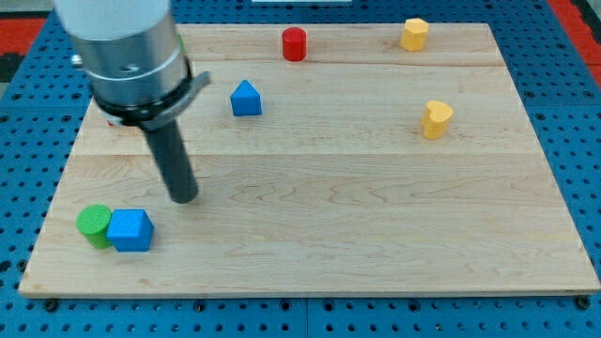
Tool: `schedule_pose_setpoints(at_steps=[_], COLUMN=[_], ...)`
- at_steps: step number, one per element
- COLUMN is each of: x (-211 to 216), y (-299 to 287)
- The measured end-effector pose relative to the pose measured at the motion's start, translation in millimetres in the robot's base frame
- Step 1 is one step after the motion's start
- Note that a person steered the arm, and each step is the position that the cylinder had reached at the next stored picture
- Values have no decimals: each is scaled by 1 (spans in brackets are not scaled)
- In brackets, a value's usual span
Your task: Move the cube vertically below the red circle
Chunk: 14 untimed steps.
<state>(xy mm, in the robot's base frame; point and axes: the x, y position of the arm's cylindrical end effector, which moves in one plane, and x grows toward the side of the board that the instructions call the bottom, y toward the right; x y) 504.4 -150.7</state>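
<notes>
The blue cube (130,230) sits near the view's bottom left of the wooden board (357,207), touching a green cylinder (94,225) on its left. The red circle block (294,44) stands near the view's top, left of centre. My tip (184,198) is on the board just above and to the right of the blue cube, a short gap away from it. The rod rises to the arm's grey body (127,47) at the view's top left.
A blue house-shaped block (246,99) lies below and left of the red circle. A yellow hexagon-like block (414,34) is at the view's top right. A yellow heart-shaped block (436,119) lies below it. The blue pegboard (563,56) surrounds the board.
</notes>
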Motion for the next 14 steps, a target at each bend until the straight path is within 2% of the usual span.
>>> schedule_pose_setpoints(at_steps=[2, 3, 4, 5, 6, 7, 9, 10, 11, 12, 14], x=[2, 14, 59, 82, 80, 67, 14, 18, 48, 58, 71], y=[-96, -105, -146, -121, -54, -29, -51, -11, 22, 9, 90])
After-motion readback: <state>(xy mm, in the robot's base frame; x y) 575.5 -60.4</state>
